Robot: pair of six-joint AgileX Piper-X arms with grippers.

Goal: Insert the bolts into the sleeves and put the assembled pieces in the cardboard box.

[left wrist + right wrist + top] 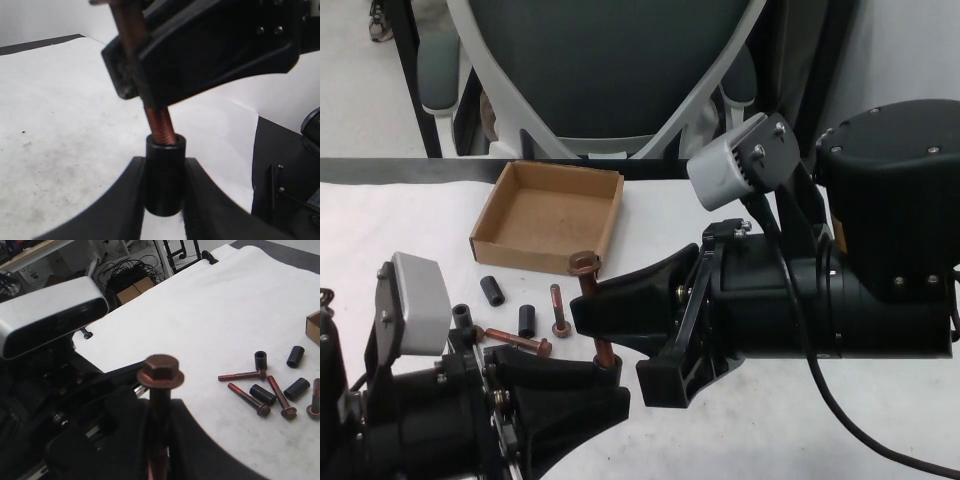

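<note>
**Midway: bolt [161, 125] tip seated in the mouth of the sleeve [165, 175]**

The left pincer [165, 185] is closed on a short black sleeve and holds it upright, one finger on each side of its wall. In the high view this pincer [605, 375] sits at the near edge of the tabletop [410, 220], and the sleeve [608, 371] shows as a small dark piece between its tips.

The right pincer [595, 315] comes in from the right and is clamped on the shank of a copper-coloured bolt [588, 290]. The bolt's flanged hex head is up and its threaded end points down. From the right wrist, the head [160, 372] stands clear above the pincer [159, 440], which grips the shank below it. From the left wrist, the right pincer [145, 80] is just above the sleeve. The bolt leans slightly, and its thread enters the sleeve's open top. Most of the shank is still outside.

Loose bolts [559, 310] and loose sleeves [494, 291] lie on the white tabletop just beyond the two pincers. The right wrist view shows the same bolts [249, 399] and sleeves [263, 394] scattered close together.

The cardboard box [545, 250] stands open farther back, behind the loose parts, near the far edge. A chair [610, 60] stands beyond that edge.
</note>
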